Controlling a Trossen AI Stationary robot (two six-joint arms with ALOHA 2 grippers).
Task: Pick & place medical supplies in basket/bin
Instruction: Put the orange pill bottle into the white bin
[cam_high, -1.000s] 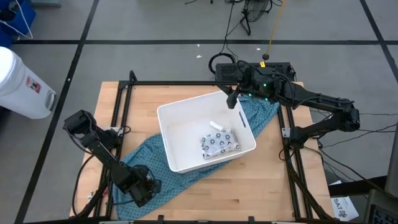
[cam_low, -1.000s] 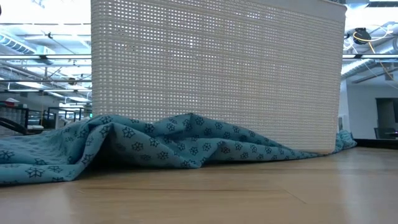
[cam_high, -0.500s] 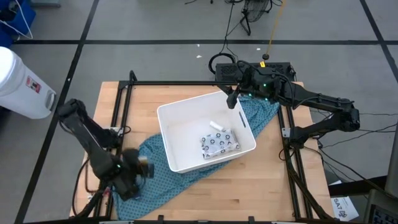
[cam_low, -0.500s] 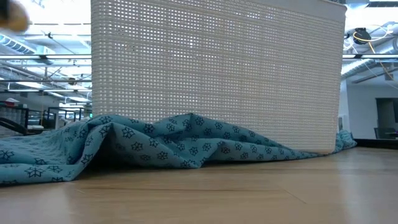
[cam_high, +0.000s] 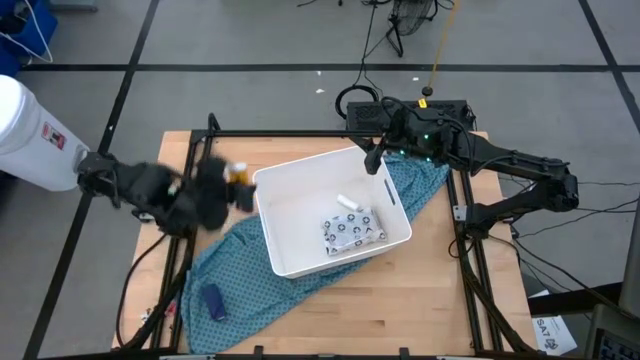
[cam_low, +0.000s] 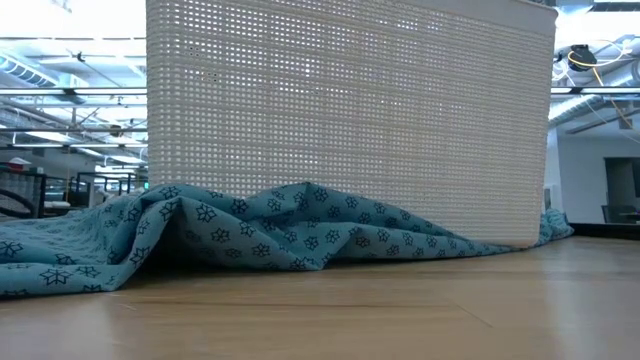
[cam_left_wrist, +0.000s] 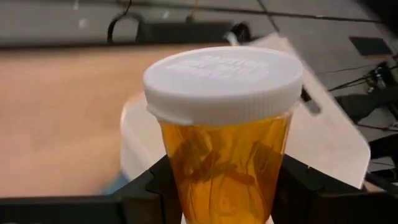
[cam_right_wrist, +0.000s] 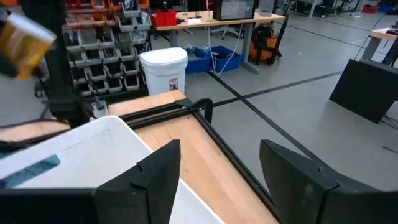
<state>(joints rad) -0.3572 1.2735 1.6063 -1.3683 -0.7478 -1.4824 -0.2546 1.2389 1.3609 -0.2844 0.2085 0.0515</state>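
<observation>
My left gripper (cam_high: 225, 185) is shut on the small orange bottle (cam_high: 238, 175), lifted beside the left short wall of the white tub (cam_high: 300, 262). The left wrist view shows the bottle's white cap (cam_left_wrist: 222, 78) and the tub (cam_left_wrist: 323, 134) beyond it. In the tub lie the silvery blister pack (cam_high: 352, 231) and the tiny white tube (cam_high: 347, 203). The dark blue object (cam_high: 213, 301) lies on the teal cloth (cam_high: 235, 280), which runs under the tub. My right gripper (cam_high: 373, 158) is open and holds nothing, over the tub's far corner; its gap shows in its own view (cam_right_wrist: 221, 174). My left gripper pinches the orange bottle's lower body (cam_left_wrist: 224, 180) between its two fingers (cam_left_wrist: 149, 186), one on each side. It comes from the table's left side. The bottle is lifted clear of the table, and its capped end stands free above the fingers.
The tub's perforated wall (cam_low: 350, 120) and the rumpled cloth (cam_low: 250, 230) fill the low view. A white cylindrical container (cam_high: 30, 135) with a red label stands off the table's far left corner. Bare wood (cam_high: 400, 310) lies near the table's near right.
My left gripper has risen from the cloth at the table's near left with the orange bottle. It has swung quickly toward the far edge, to beside the tub's left wall. The dark blue object now shows on the cloth where the gripper was.
</observation>
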